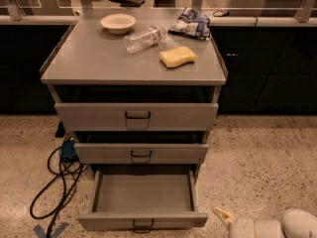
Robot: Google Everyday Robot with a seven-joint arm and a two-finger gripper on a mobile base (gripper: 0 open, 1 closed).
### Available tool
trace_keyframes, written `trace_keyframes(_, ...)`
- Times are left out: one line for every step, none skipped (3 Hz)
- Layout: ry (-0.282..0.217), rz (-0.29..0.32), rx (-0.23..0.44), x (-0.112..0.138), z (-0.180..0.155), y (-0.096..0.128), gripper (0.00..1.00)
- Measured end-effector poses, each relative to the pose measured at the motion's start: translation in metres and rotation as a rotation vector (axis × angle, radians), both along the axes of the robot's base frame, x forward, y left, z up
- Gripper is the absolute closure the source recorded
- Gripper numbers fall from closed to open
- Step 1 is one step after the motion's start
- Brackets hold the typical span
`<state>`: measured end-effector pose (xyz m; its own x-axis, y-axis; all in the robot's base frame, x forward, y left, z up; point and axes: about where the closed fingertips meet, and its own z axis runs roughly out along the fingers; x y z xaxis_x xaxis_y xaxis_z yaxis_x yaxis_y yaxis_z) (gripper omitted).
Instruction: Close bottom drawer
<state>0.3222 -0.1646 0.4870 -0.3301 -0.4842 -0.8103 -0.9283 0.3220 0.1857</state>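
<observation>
The bottom drawer [142, 220] is the lowest of three grey metal drawers and stands pulled far out, its wide shallow tray empty. Its short front panel carries a small black wire handle [143, 225] at the picture's lower edge. The middle drawer [141, 153] and the top drawer [136, 116] stand slightly out. My gripper [223, 216] shows at the lower right as a pale fingertip on a white arm, low above the floor and just right of the bottom drawer's front corner, not touching it.
On the cabinet top [89, 58] lie a bowl [118, 22], a plastic bottle [144, 37], a yellow sponge [178, 56] and a snack bag [191, 23]. A black cable [54, 182] loops on the speckled floor at the left. Dark counters run behind.
</observation>
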Motion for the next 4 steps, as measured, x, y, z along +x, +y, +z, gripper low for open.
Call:
trace_keyframes(0.102,0.056,0.052,0.012,-0.064,0.031,0.00)
trace_keyframes(0.210,0.095,0.122,0.018,-0.119,0.047,0.00)
trace_keyframes(0.217,0.090,0.135,0.016,-0.126,0.052,0.00)
trace_keyframes(0.168,0.100,0.085,-0.007,-0.112,0.070,0.00)
